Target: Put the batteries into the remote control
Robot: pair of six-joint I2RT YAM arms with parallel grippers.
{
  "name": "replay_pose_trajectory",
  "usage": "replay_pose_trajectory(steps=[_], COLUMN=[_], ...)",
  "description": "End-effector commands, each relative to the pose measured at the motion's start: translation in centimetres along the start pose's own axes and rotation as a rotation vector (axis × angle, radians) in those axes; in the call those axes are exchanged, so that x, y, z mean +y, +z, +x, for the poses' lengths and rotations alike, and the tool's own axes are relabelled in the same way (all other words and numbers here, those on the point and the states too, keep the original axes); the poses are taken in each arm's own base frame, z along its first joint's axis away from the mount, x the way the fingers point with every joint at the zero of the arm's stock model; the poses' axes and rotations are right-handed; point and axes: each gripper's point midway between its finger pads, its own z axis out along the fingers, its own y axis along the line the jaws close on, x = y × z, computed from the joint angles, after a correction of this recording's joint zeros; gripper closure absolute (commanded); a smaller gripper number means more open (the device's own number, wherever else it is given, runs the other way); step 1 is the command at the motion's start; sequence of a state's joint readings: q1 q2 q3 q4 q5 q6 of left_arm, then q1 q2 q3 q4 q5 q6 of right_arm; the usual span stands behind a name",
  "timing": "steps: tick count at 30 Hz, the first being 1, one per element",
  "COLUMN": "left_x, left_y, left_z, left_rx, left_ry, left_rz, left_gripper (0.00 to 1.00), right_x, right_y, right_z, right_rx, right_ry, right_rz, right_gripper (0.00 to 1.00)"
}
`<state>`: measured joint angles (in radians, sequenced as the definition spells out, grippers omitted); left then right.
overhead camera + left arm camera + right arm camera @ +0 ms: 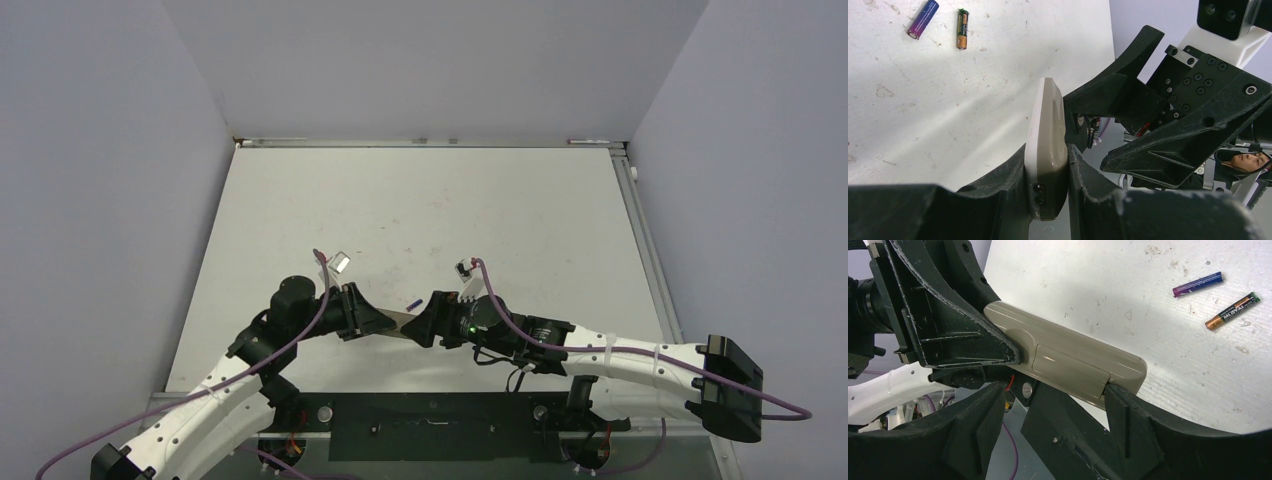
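Two robot arms meet over a scuffed white table [450, 210] near its front edge. The left pincer [1047, 155] is clamped tight on one end of the remote control [1068, 357] and holds it clear of the surface, its front and back pinched between the two black fingers. The handset's greyish-beige back faces the right wrist camera, and the battery cover [1070, 367] is in place on it. The right pincer [1048, 410] stands partly open at the remote's free end. One fingertip [1115, 392] sits right at the cover's outer edge, and the other is apart from the casing; this pincer grips nothing. The purple battery [1197, 284] and the gold battery [1232, 311] lie loose on the table beyond the handset, close beside each other but not touching.
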<state>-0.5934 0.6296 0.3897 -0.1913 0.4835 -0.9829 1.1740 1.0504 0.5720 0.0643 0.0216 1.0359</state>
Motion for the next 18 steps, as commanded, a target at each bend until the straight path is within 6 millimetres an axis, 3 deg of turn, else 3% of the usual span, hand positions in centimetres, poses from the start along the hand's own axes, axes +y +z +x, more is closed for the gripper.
replay_pose_trajectory(steps=[1,18], left_x=[-2.82,-2.18], left_y=[-0.24,0.03], left_z=[-1.14,-1.24], left_rx=[-0.022,-0.022], left_ry=[0.056,0.063], left_rz=[0.075,0.045], left_gripper=[1.0,1.0], right_x=[8.63,9.04], right_y=[-2.12,-2.45], right_z=[-2.72,-2.97], right_rx=[-0.057,-0.064], right_ry=[0.036,0.025], right_rz=[-0.29,-0.289], right_gripper=[0.3,0.3])
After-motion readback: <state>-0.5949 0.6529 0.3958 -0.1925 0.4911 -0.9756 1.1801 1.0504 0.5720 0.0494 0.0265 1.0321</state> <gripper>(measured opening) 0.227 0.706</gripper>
